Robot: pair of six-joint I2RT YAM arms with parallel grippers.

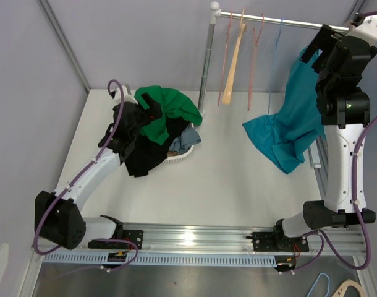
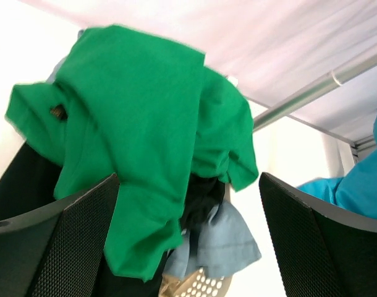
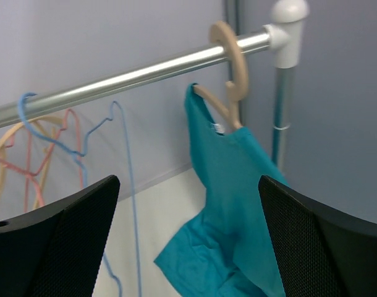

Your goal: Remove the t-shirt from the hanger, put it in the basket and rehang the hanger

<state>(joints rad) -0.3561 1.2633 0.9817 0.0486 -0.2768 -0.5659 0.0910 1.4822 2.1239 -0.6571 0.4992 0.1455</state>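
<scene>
A teal t-shirt [image 3: 232, 204] hangs by its neck from a wooden hanger [image 3: 233, 74] hooked on the metal rail [image 3: 145, 74], close to the rail's end post. In the top view the t-shirt [image 1: 287, 133] trails from the rail down onto the table, and my right arm hides its hanger. My right gripper [image 3: 188, 180] is open, raised in front of the t-shirt and apart from it, high beside the rail [image 1: 313, 51]. My left gripper [image 2: 188, 179] is open over a green shirt [image 2: 133, 142] on the pile at the left [image 1: 152, 105], holding nothing.
Pink [image 1: 227, 49], wooden [image 1: 233, 62], red [image 1: 254, 55] and blue [image 1: 276, 43] empty hangers hang on the rail. The rack's pole [image 1: 207, 62] stands beside a white basket [image 1: 182, 154] heaped with green, black and light blue clothes. Two loose hangers [image 1: 337, 288] lie below the table's near edge.
</scene>
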